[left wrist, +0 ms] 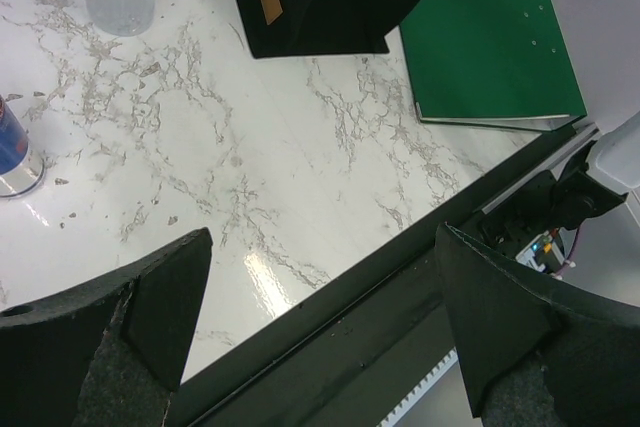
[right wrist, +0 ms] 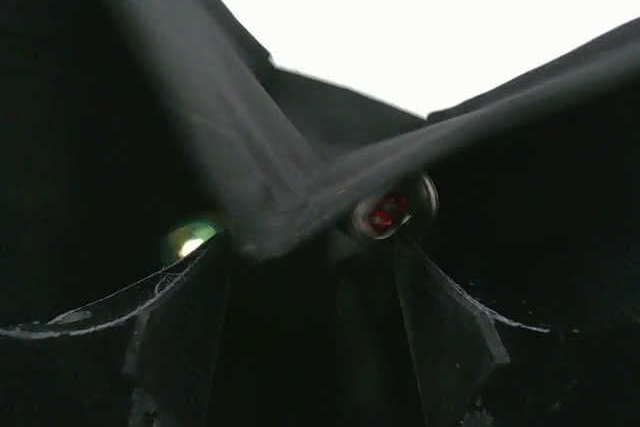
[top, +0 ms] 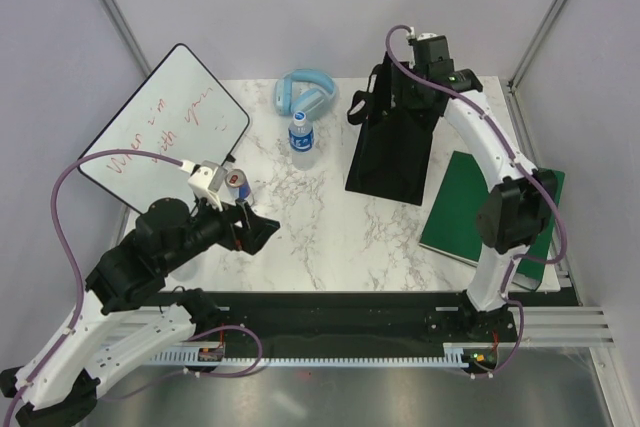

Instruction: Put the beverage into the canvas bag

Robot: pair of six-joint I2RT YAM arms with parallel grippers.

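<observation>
Jaws of the left gripper (left wrist: 322, 235) stand wide open, with nothing between them. Near them the can (top: 238, 183) sits upright on the table (top: 320, 237). The drink for the job is another can, with a red tab, already in the bag at the right gripper.

Further right, the canvas bag (top: 393, 152) stands upright, well apart from the can on the table. The right gripper (right wrist: 310, 267) is at the bag's top. A fold of black cloth runs between its fingers (right wrist: 185, 337), but I cannot tell if they pinch it. The gripper is letting the red-tabbed can go into the bag, and should then draw out.

The can on the table is shiny metal, blue and red, smooth and round. The water bottle (top: 302, 134) is clear plastic. The table is hard and white with grey veins. The bag is soft, floppy black cloth. The green book (top: 490, 209) is flat and stiff.
</observation>
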